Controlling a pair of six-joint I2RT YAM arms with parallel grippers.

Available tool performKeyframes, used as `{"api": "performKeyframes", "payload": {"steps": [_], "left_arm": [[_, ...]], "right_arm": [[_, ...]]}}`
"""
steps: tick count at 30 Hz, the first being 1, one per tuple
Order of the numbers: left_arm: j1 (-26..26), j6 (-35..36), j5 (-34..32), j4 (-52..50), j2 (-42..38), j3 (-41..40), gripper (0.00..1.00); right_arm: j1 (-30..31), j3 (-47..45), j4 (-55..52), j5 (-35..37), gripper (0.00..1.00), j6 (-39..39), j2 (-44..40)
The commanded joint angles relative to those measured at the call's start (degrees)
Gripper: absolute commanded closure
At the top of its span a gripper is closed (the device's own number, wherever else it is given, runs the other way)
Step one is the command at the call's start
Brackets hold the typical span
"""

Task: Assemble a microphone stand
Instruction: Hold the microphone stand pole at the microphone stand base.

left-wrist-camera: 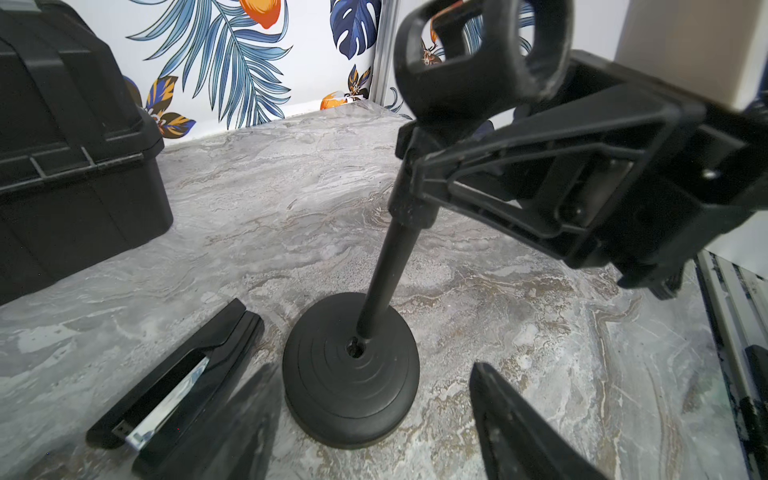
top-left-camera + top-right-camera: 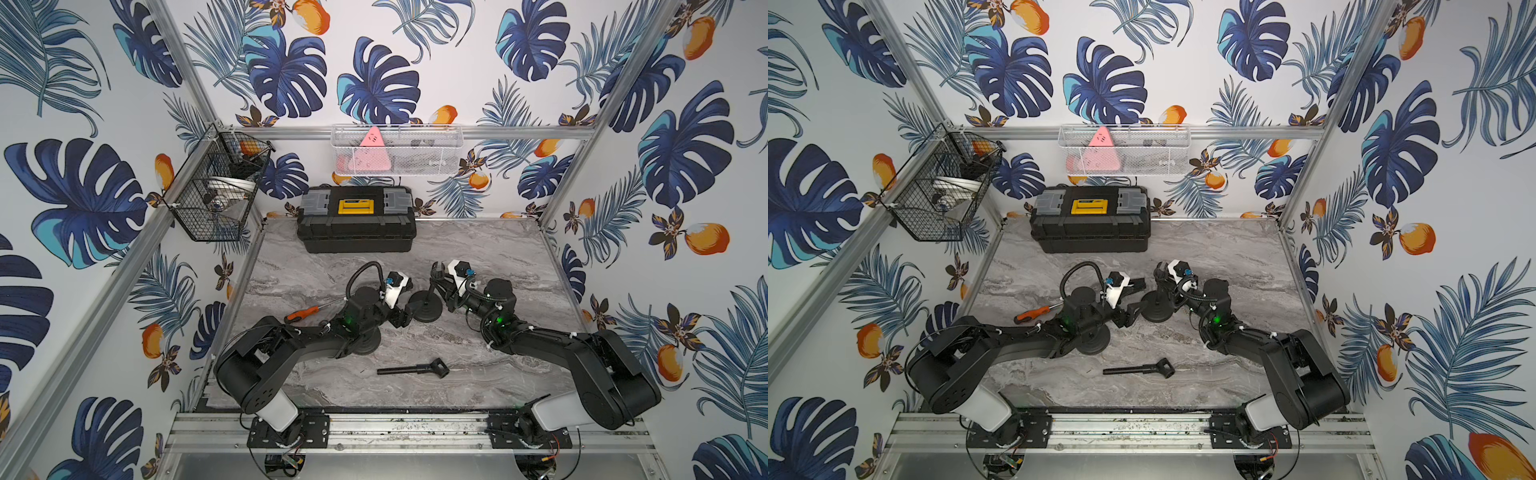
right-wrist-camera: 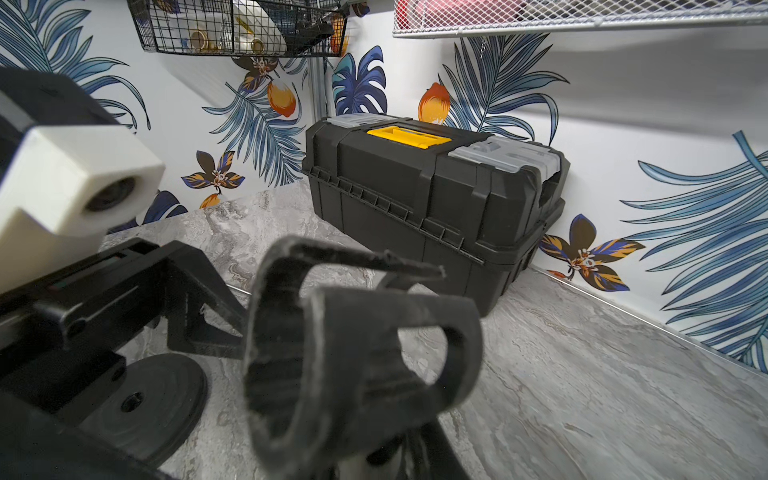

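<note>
The worktop (image 2: 478,253) is grey, marble-veined. The toolbox (image 2: 356,232) is black with a yellow latch and grey panels. The screwdriver (image 2: 300,313) has an orange and black handle. The microphone stand (image 1: 388,270) is black, the walls (image 2: 457,62) white with blue leaves.

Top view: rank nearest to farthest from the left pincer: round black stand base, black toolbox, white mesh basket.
1. Round black stand base, right at the left pincer.
2. Black toolbox, farther back.
3. White mesh basket, hung up behind the toolbox.

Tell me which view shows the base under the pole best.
The left wrist view: the whole base shows, close, with its hole and the pole's end. Both top views show it small; the right wrist view shows only part.
</note>
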Motion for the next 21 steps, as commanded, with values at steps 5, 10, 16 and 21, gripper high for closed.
{"api": "performKeyframes", "payload": {"steps": [5,10,16,21], "left_arm": [[1.9,3.7,2.0,2.6,0.3,0.4,0.24],[4.7,-0.5,7.3,9.6,3.2,-0.2,0.23],[5.0,0.2,10.7,10.4,5.8,1.0,0.23],[5.0,2.5,12.5,10.9,8.1,1.5,0.25]], "right_arm": [[0.0,0.6,3.9,-0.3,0.94,0.4,0.8],[0.0,0.7,3.0,-0.6,0.94,0.6,1.0],[-0.1,0.9,2.6,-0.8,0.94,0.2,2.1],[-0.1,1.4,2.4,-1.1,0.94,-0.1,2.9]]}}
